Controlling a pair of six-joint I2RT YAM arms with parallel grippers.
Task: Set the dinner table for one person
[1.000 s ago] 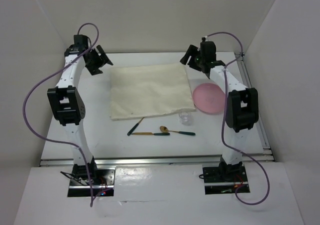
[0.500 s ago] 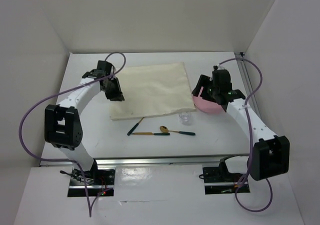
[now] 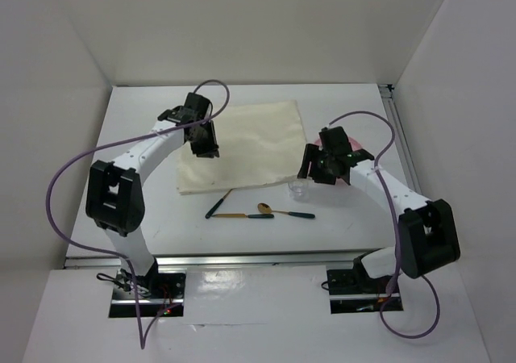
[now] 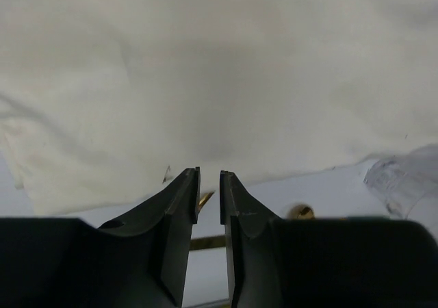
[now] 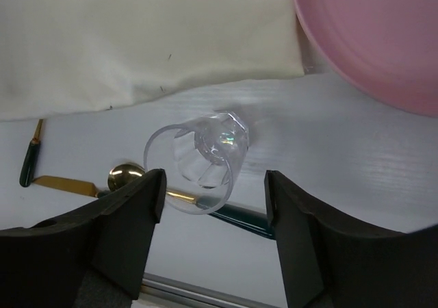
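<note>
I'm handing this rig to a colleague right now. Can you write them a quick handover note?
Left gripper: nearly closed, empty, over the cream cloth.
Right gripper: open, above the clear cup, not gripping it.
Cloth lies spread on the dinner table; pink plate beside its right edge, cup and cutlery off its near edge.
Done: cloth laid.
Left: place plate, cup and cutlery.
</note>
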